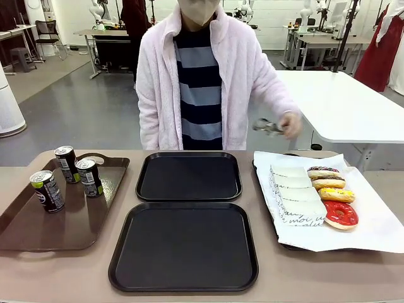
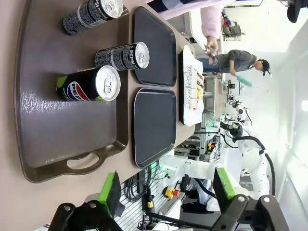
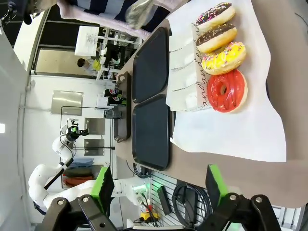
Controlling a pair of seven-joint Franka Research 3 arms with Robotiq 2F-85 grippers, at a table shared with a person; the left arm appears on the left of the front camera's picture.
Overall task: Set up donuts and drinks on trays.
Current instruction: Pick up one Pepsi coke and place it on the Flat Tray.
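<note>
brown tray (image 1: 38, 227), three drinks (image 1: 89, 177) upright, tops up

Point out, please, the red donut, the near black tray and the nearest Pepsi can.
red donut (image 1: 350, 218): front view, red icing.
near black tray (image 1: 184, 247): front view, bare floor.
nearest Pepsi can (image 2: 107, 83): left wrist view, silver top.

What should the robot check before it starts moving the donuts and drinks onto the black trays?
1. Near black tray and far black tray bare: ok.
2. Three cans upright on the brown tray: ok.
3. Four donuts lined up on the white paper: ok.
4. Left gripper, jaws open: ok.
5. Right gripper, jaws open: ok.
6. Person's hand, holding tongs, out of the arms' way: cannot tell.
</note>
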